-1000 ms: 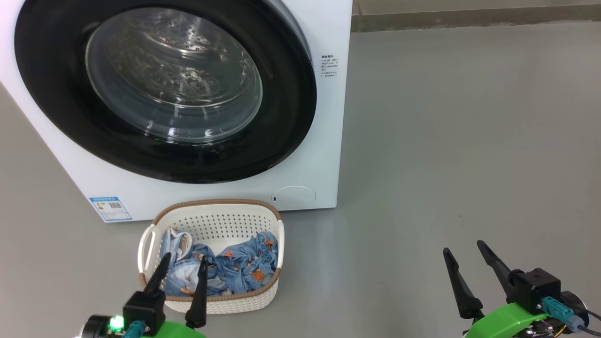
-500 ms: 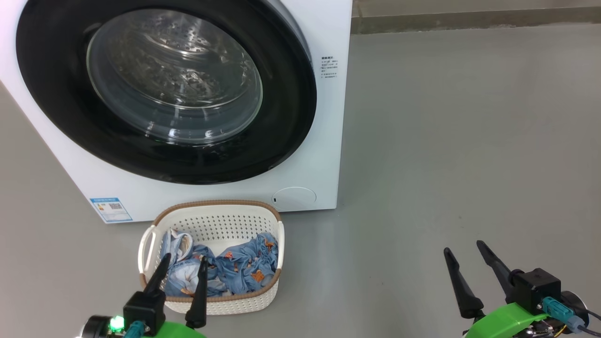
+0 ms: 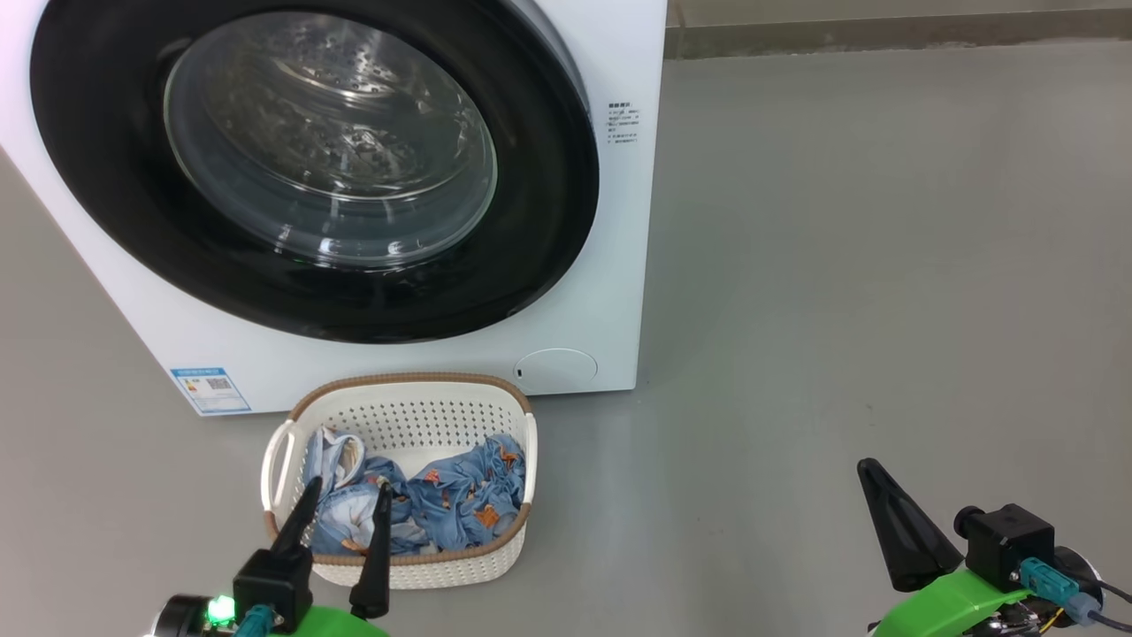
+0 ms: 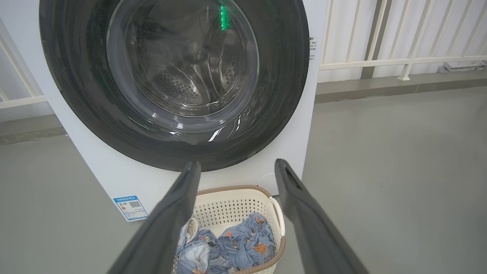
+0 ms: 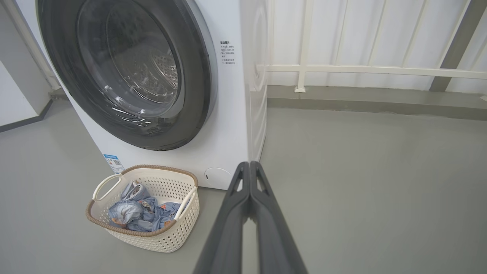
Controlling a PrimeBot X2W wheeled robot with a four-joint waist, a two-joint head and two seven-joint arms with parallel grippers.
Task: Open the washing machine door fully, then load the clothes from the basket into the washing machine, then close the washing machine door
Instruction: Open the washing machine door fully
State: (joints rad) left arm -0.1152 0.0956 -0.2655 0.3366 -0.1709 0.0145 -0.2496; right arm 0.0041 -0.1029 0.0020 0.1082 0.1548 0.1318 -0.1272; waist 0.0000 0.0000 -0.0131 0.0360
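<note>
Needs a reach up and ahead to the shut door (image 3: 106, 177), nearer the left gripper (image 3: 348, 485), wide open and empty; right gripper (image 3: 871, 469) pinched shut, empty, far off right.

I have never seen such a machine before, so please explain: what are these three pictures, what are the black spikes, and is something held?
It is a wheeled robot with two arms. One picture comes from a camera on its head; the other two from cameras on its wrists, each looking along its own two fingers. The black spikes are those fingers: the left gripper is open, the right gripper is shut, and neither holds anything. On the grey floor stands a white washing machine with its round door closed. Before it sits a basket with blue clothes inside.
</note>
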